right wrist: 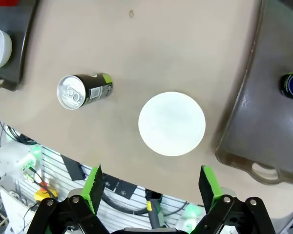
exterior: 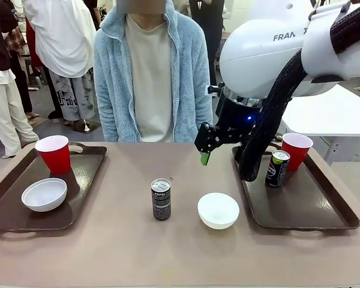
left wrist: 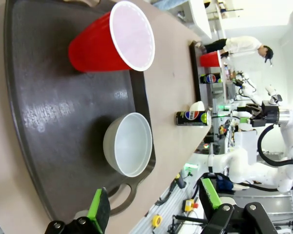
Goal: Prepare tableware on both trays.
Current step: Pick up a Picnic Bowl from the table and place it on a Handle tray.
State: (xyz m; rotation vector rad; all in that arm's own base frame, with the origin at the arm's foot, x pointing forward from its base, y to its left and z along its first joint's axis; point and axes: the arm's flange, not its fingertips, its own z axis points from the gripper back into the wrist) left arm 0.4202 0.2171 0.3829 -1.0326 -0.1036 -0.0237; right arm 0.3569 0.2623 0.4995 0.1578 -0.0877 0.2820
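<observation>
Jaws wide, empty: left gripper (left wrist: 155,199), right gripper (right wrist: 151,181). Left tray (exterior: 84,175): cup (exterior: 54,154) + bowl (exterior: 44,194). Right tray (exterior: 312,205): 2nd cup (exterior: 296,150) + can (exterior: 277,168). Mid-frame table (exterior: 120,252): 2nd can (exterior: 161,199), 2nd bowl (exterior: 218,210).

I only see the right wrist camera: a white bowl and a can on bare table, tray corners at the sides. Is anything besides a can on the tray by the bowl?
Observer: Yes, the right red cup stands beside that can on the right tray.
Visitor: And the far tray?
Observer: Next to its bowl stands the left red cup.
Visitor: What's the other claw doing?
Observer: The left claw hangs open near the left tray, holding nothing.
</observation>
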